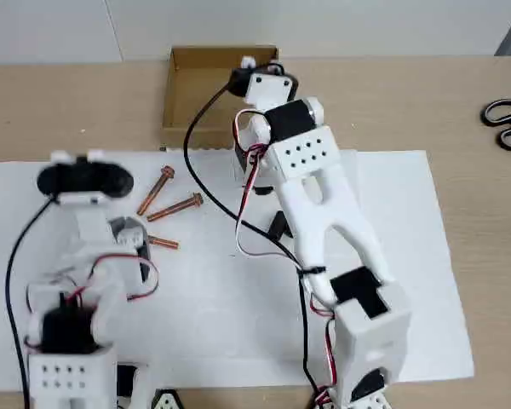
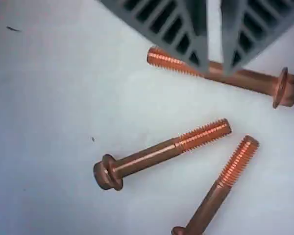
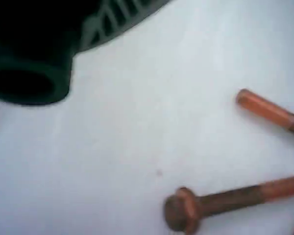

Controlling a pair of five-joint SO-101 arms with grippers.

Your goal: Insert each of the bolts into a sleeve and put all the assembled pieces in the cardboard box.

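Three copper bolts lie on the white paper: one (image 1: 156, 189), one (image 1: 175, 207) and one (image 1: 163, 243). My left gripper (image 1: 129, 234) points down at the middle of the nearest bolt. In the left wrist view its grey fingers (image 2: 186, 29) stand over that bolt (image 2: 255, 81), almost together, with nothing between them. Two more bolts (image 2: 161, 154) (image 2: 220, 191) lie beyond. My right gripper (image 1: 243, 162) is just in front of the cardboard box (image 1: 221, 85), shut on a black sleeve (image 3: 27, 83) beside a ribbed finger (image 3: 115, 19). Two bolts (image 3: 220, 203) (image 3: 269, 112) lie past it.
The white paper sheet (image 1: 392, 196) covers most of the table. A small dark piece (image 1: 278, 223) lies on it against the right arm. Scissors (image 1: 507, 121) rest at the far right edge. Cables trail from both arms across the paper.
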